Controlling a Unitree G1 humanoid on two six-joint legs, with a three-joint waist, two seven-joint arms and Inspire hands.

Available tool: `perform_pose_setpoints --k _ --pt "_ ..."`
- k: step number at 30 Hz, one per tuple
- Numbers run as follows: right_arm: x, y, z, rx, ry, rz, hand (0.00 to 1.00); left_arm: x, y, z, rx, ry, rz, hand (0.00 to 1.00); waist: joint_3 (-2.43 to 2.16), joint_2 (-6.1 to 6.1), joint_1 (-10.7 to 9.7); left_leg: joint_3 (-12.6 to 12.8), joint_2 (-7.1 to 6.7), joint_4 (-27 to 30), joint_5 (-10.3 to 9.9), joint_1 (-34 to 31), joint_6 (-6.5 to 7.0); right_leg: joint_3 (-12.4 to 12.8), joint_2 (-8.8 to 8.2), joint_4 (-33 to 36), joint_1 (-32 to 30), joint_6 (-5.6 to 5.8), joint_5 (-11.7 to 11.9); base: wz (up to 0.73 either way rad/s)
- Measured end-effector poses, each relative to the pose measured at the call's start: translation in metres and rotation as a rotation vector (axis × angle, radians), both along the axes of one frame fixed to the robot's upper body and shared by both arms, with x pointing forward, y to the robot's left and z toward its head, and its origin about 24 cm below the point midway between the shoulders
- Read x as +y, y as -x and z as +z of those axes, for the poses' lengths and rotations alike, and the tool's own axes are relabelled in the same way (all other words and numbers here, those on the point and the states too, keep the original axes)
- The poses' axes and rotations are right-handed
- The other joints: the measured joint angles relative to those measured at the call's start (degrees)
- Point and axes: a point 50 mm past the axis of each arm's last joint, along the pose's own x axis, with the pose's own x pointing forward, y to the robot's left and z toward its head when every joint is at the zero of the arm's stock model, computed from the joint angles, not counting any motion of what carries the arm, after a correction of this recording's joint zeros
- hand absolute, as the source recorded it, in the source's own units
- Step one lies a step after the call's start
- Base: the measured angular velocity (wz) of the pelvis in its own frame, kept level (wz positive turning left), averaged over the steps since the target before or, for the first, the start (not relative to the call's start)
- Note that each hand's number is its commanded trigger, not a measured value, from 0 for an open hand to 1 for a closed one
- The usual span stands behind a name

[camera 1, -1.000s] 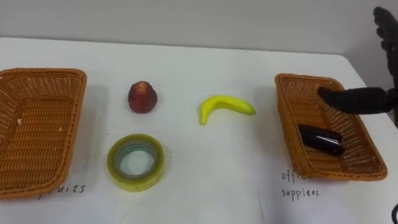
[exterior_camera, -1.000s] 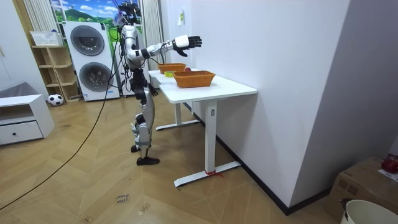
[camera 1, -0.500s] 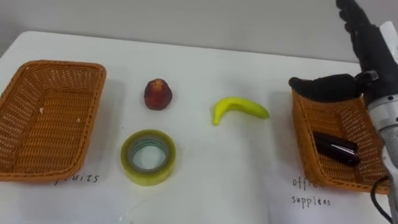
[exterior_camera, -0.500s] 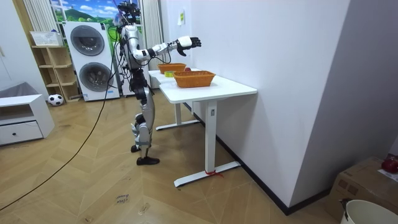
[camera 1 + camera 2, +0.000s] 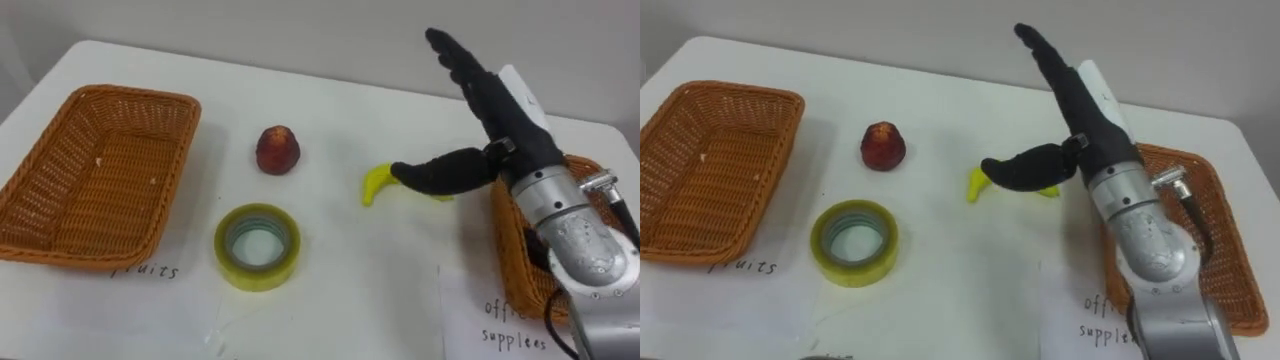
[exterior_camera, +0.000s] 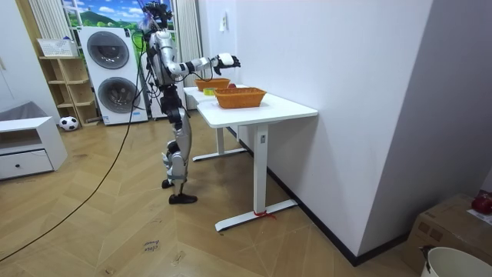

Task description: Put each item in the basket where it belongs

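Note:
My right hand (image 5: 500,110) hovers open above the table, fingers stretched toward the far edge, thumb pointing left over a yellow banana (image 5: 377,184), which it partly hides. A red fruit (image 5: 278,150) sits left of the banana. A roll of yellowish tape (image 5: 257,245) lies nearer to me. The wicker fruit basket (image 5: 100,170) stands at the left with nothing in it. At the right, my forearm covers much of the office supplies basket (image 5: 1228,235). In the room view I stand at the table's long side, right hand (image 6: 227,59) held out over it.
Handwritten paper labels lie on the white table (image 5: 350,280) in front of each basket. A wall runs close behind the table's far edge. In the room view, washing machines (image 6: 111,73) and a shelf (image 6: 65,85) stand behind me.
My right hand has swung left from above the office supplies basket to above the banana. The eye views have shifted, so the objects now sit further right.

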Motion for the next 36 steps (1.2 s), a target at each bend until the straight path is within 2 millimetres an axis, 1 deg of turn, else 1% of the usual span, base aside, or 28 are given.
perform_pose_setpoints --k 3,5,6,8,10,12,13,15,18,21,27,29,34,36 --pt "0.004 0.0 -0.003 0.016 0.005 0.013 0.0 0.0 -0.002 0.002 -0.015 -0.004 -0.005 0.0 -0.01 0.02 0.4 -0.7 0.03 0.0 0.0 0.0 0.0 -0.2 0.05 -0.1 0.2 0.0 0.0 0.1" --pt "0.007 -0.001 -0.011 0.051 0.008 0.021 0.0 0.0 -0.003 0.002 -0.015 -0.009 -0.011 0.0 0.01 0.08 0.8 -1.0 0.06 0.0 0.0 0.0 0.0 -1.0 0.03 -0.1 0.6 0.0 0.0 0.13" --pt "0.009 -0.001 -0.017 0.073 0.012 0.02 0.0 -0.001 -0.002 0.002 -0.01 -0.015 -0.024 0.0 0.02 0.11 1.3 -1.2 0.06 0.0 0.0 0.0 0.0 -1.5 -0.01 -0.1 0.6 0.0 0.0 0.07" --pt "0.012 -0.002 -0.026 0.108 0.017 0.015 0.0 -0.001 -0.003 0.002 -0.013 -0.022 -0.028 0.0 0.03 0.12 2.1 -1.2 0.04 0.0 0.0 -0.1 0.0 -1.7 -0.04 -0.1 0.5 0.0 0.0 0.0" --pt "0.014 -0.003 -0.032 0.136 0.009 0.017 0.0 -0.001 -0.004 0.002 -0.016 -0.026 -0.029 0.0 0.1 0.24 2.5 -1.3 -0.01 0.0 0.0 -0.2 0.0 -1.9 -0.12 -0.1 0.4 0.0 0.0 0.03" --pt "0.017 -0.003 -0.033 0.141 0.004 0.024 0.0 0.0 -0.004 0.002 -0.013 -0.028 -0.032 0.0 0.07 0.38 3.5 -1.4 -0.05 0.1 0.0 -0.7 0.0 -2.0 -0.17 -0.1 0.0 0.0 0.0 0.0" --pt "0.021 -0.003 -0.033 0.138 0.004 0.04 0.0 -0.001 -0.004 0.002 -0.007 -0.029 -0.037 0.0 0.21 0.59 3.6 -1.4 -0.05 0.1 0.0 -0.8 0.0 -2.0 -0.16 -0.1 -0.1 0.0 0.0 0.0" --pt "0.03 -0.005 -0.031 0.132 0.005 0.072 0.0 -0.003 -0.005 0.002 -0.002 -0.029 -0.051 0.0 0.31 1.03 3.7 -1.5 -0.04 0.2 0.0 -0.8 0.0 -2.0 -0.17 -0.1 0.0 0.0 0.0 0.02" --pt "0.038 -0.005 -0.032 0.129 0.0 0.096 0.0 -0.003 -0.007 0.002 -0.005 -0.028 -0.054 0.0 0.48 1.36 3.8 -1.6 -0.04 0.2 0.0 -0.7 0.0 -2.4 -0.21 -0.2 0.1 0.0 0.0 0.01" --pt "0.046 -0.004 -0.033 0.134 -0.014 0.115 0.0 -0.003 -0.007 0.002 -0.004 -0.026 -0.055 0.0 0.45 1.56 3.8 -1.6 -0.04 0.2 0.0 -0.8 0.0 -2.6 -0.21 -0.2 0.2 0.0 0.0 0.0" --pt "0.049 -0.004 -0.036 0.144 -0.023 0.119 0.0 -0.006 -0.009 0.001 -0.004 -0.003 -0.06 0.0 0.42 1.72 4.7 -1.9 -0.06 0.3 0.0 -0.7 0.01 -3.2 -0.29 -0.2 0.4 0.0 0.0 0.01" --pt "0.048 -0.004 -0.039 0.157 -0.024 0.111 0.0 -0.008 -0.01 0.0 -0.004 0.004 -0.063 0.0 0.42 1.72 5.0 -2.4 -0.09 0.6 0.0 -0.8 0.01 -3.9 -0.37 -0.2 0.7 0.0 0.0 0.13" --pt "0.048 -0.008 -0.047 0.186 -0.028 0.096 0.0 -0.014 -0.012 -0.001 -0.005 0.014 -0.075 0.0 0.43 1.77 5.5 -2.9 -0.1 0.9 0.0 -1.2 0.01 -4.8 -0.44 -0.2 0.7 0.01 0.0 0.06" --pt "0.048 -0.008 -0.047 0.185 -0.029 0.09 0.0 -0.014 -0.012 -0.001 -0.005 0.015 -0.076 0.0 0.36 1.92 5.9 -3.2 -0.12 1.0 0.0 -1.6 0.01 -5.0 -0.44 -0.2 0.6 0.01 0.0 0.07"
